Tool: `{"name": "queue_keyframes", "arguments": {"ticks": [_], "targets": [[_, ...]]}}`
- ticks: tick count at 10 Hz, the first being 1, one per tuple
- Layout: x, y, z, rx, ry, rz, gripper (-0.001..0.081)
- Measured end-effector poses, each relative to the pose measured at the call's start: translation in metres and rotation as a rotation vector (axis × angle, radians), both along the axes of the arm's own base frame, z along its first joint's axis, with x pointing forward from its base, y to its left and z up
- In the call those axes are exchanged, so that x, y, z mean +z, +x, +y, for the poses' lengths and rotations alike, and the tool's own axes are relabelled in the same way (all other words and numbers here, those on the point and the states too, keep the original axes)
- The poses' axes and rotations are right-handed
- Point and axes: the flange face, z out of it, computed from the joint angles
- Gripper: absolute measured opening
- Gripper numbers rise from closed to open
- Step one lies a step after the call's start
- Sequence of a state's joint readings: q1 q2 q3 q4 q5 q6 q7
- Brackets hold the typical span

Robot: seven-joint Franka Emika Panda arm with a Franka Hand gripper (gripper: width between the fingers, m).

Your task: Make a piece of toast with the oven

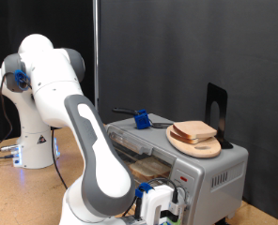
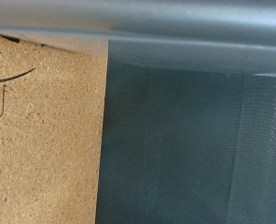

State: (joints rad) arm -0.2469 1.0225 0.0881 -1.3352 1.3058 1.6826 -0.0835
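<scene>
1. You have two squarish slices of pale tan sandwich bread with a darker brown crust (image 1: pixel 195 130) lying on a round wooden board (image 1: pixel 193 143), and the board sits on top of the small boxy silver-grey metal toaster oven (image 1: pixel 212 174); that reads as a staging spot, with the bread not yet on the rack
2. You can see the oven door (image 1: pixel 139 150) shut, so the inside is not open for loading
3. A blue-ended dark tool (image 1: pixel 139 118) lies on the oven's top beside the board, and a black upright stand (image 1: pixel 217 105) rises behind it
4. Your white arm's gripper (image 1: pixel 158 202) hangs low in front of the oven, near the exterior view's bottom edge
5. Your fingers do not show in the wrist view, only the brown speckled table (image 2: pixel 45 140) and a dark grey-green panel (image 2: pixel 194 149), so you cannot tell how far apart they are; nothing is seen held
</scene>
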Motion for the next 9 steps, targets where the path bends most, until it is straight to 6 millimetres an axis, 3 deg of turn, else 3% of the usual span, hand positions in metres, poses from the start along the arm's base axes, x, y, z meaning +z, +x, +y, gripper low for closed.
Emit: {"name": "queue_keyframes", "arguments": {"ticks": [4, 6, 7, 9], "targets": [[0.0, -0.002, -0.001, 0.001, -0.008, -0.011, 0.0799], [0.0, -0.01, -0.007, 0.019, -0.036, 0.006, 0.0799], [0.01, -0.022, -0.009, 0.038, -0.041, 0.022, 0.0799], [0.006, -0.021, -0.009, 0.027, -0.039, 0.008, 0.0799]]}}
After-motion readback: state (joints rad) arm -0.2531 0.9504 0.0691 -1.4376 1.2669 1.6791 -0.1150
